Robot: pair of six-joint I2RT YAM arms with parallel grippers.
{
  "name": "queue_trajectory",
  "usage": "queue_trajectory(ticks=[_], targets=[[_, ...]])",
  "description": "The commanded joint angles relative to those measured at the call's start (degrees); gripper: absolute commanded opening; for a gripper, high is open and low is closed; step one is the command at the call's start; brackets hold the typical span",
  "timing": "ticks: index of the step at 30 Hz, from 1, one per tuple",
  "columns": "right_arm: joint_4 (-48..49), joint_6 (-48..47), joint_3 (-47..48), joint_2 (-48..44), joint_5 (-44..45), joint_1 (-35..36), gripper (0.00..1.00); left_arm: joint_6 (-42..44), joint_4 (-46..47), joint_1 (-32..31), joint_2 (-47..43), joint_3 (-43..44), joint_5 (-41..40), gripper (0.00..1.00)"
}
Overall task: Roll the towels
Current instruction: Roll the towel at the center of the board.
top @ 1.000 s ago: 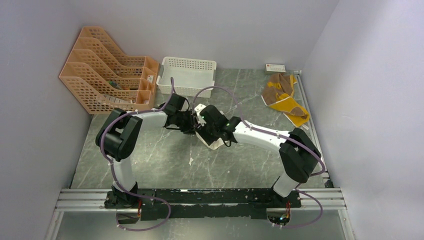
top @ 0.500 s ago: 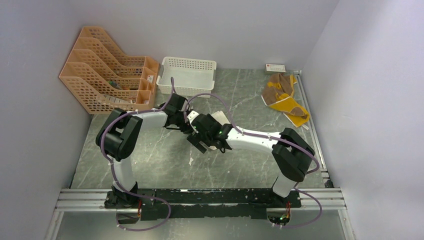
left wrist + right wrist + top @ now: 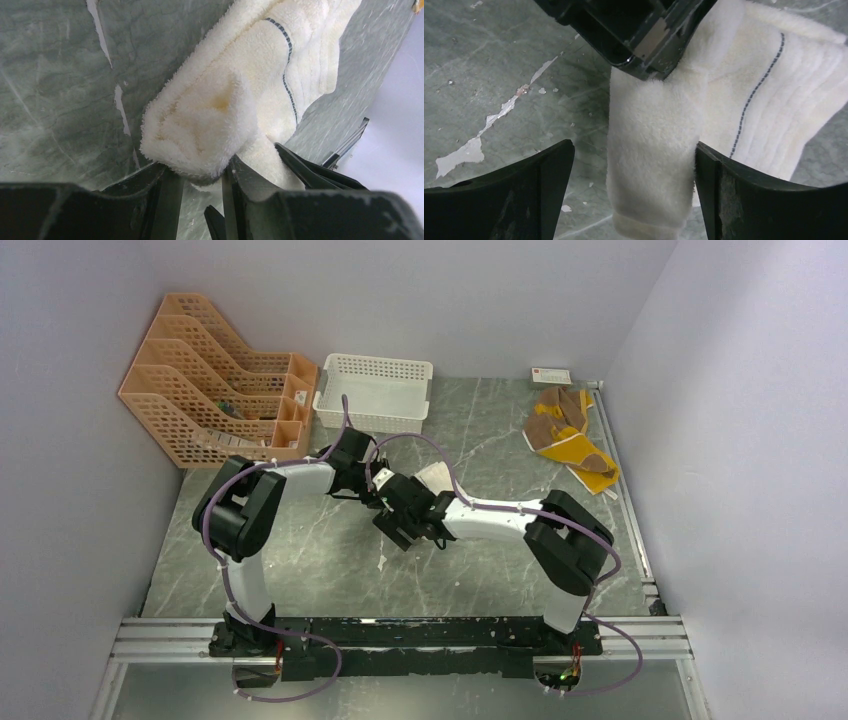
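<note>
The cream-white towel (image 3: 432,478) lies mid-table, partly rolled, with a thin dark stripe (image 3: 287,65). My left gripper (image 3: 372,490) is shut on the rolled end (image 3: 200,135), which bulges out between its fingers (image 3: 165,185). My right gripper (image 3: 632,155) is open and straddles the rolled part of the towel (image 3: 654,150). Its right finger touches the cloth and its left finger (image 3: 549,170) stands apart from it. The left gripper's body (image 3: 639,30) sits just beyond. The brown and mustard-yellow towel (image 3: 568,435) lies crumpled at the far right, away from both grippers.
A white lattice basket (image 3: 375,390) stands at the back centre, with an orange file rack (image 3: 215,380) to its left. A small white box (image 3: 551,374) sits against the back wall. The grey marble tabletop (image 3: 300,550) has white chips in it. Walls close in on three sides.
My right arm has come down and its gripper has opened, now straddling the roll close to the left gripper. The left gripper has kept its hold and place.
</note>
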Motion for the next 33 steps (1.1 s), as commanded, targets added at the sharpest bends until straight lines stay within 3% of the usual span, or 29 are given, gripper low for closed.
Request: queue_trajectory(ticks=[1, 5, 13, 14, 18, 24, 25, 26, 33], targets=[[-0.06, 3.64, 1.98, 2.89, 0.15, 0.27, 0.85, 1.39, -1.32, -0.46, 3.09, -0.3, -0.88, 0.42], [-0.31, 5.53, 1.84, 3.72, 1.9, 0.29, 0.74, 1.39, -1.58, -0.47, 3.37, 0.09, -0.36, 0.42], [-0.25, 9.18, 1.3, 4.34, -0.14, -0.2, 0.21, 1.76, -3.36, 1.23, 1.42, 2.15, 1.38, 0.46], [0.07, 9.69, 1.0, 4.22, -1.23, -0.44, 0.19, 2.05, -3.97, 1.69, 0.75, 2.7, 1.3, 0.48], [3.2, 12.36, -1.15, 2.19, -7.9, -2.41, 0.13, 2.87, -6.7, 3.92, -2.75, 4.89, 0.92, 0.58], [11.42, 17.19, -7.36, -2.14, -27.56, -11.73, 0.1, 3.82, -9.07, 6.69, -9.52, 6.0, -0.23, 0.68], [12.91, 18.13, -8.26, -2.8, -30.79, -13.65, 0.1, 3.88, -9.03, 6.81, -10.41, 5.83, -0.3, 0.79], [14.35, 19.2, -9.19, -3.22, -33.63, -15.44, 0.1, 4.11, -9.07, 6.82, -11.2, 5.68, -0.51, 0.81], [22.79, 26.86, -12.63, -1.35, -52.92, -24.19, 0.12, 5.11, -8.93, 5.4, -11.61, 4.04, -1.36, 0.82]])
